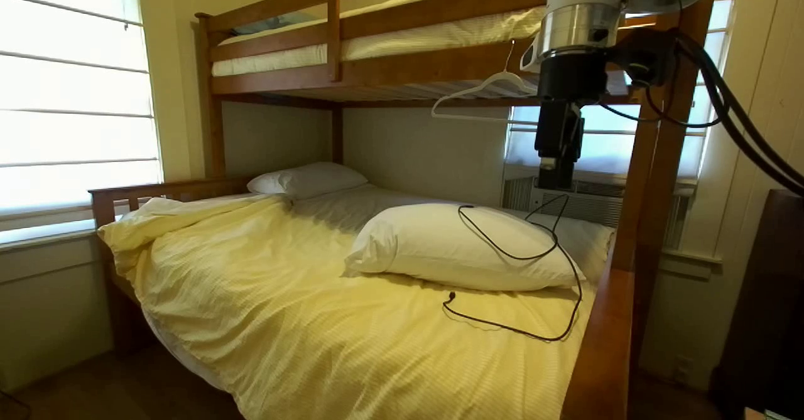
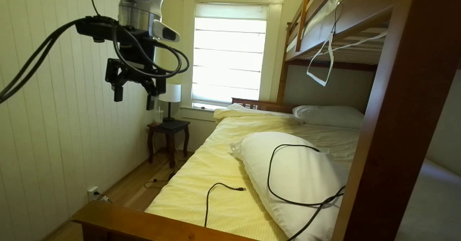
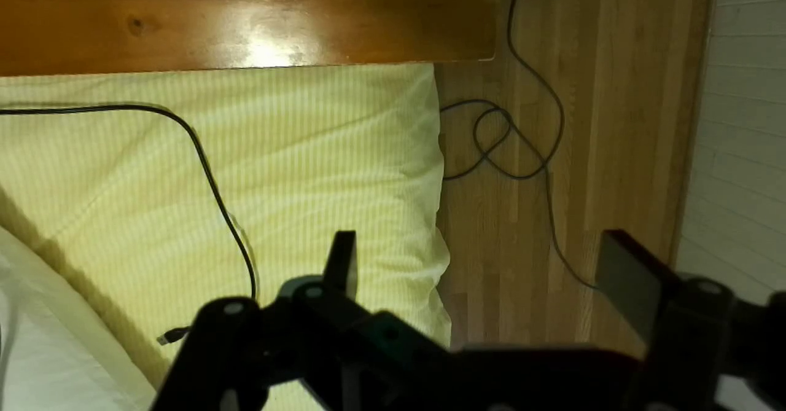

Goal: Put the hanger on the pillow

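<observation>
Wrist view's got the black two-fingered gripper (image 3: 482, 257) gaping, empty; in an exterior view the thin white triangular hanger (image 2: 331, 59) dangles well off to its right.

Both exterior views look across bedsheet (image 1: 282, 307) at differing angles, sharing pillow (image 2: 288, 172); wrist view looks straight down.

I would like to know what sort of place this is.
Most likely a bedroom: there is a wooden bunk bed with a plump white pillow on its lower level, and a lamp on a small side table.
</observation>
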You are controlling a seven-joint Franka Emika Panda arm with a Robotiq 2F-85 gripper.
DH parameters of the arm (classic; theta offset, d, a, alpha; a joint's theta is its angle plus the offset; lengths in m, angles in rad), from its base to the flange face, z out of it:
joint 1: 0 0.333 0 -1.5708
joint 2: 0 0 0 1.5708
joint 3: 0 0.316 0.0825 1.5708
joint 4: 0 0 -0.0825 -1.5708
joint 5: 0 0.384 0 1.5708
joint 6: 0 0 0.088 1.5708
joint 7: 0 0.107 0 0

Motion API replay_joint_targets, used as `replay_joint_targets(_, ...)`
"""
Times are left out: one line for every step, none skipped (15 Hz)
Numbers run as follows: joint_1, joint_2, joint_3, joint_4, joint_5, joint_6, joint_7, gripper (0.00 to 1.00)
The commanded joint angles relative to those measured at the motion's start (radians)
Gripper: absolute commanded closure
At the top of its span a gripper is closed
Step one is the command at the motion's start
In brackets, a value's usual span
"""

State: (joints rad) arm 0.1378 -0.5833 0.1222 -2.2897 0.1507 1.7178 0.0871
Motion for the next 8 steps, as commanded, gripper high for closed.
replay_joint_targets(-0.006,0.000,0.005,0.002,0.003,-0.002,-0.002,0.00)
replay_joint_targets(-0.024,0.004,0.023,0.001,-0.035,0.025,0.028,0.00)
replay_joint_targets(-0.035,0.003,0.021,-0.001,-0.039,0.075,0.044,0.00)
replay_joint_targets(-0.050,0.002,0.025,0.003,-0.057,0.112,0.062,0.00)
replay_joint_targets(-0.065,-0.001,0.021,0.010,-0.076,0.151,0.073,0.00)
replay_joint_targets(-0.085,-0.003,0.019,0.025,-0.107,0.176,0.089,0.00)
replay_joint_targets(-0.100,-0.005,0.013,0.035,-0.123,0.207,0.103,0.00)
replay_joint_targets(-0.119,-0.007,0.004,0.053,-0.143,0.232,0.113,0.00)
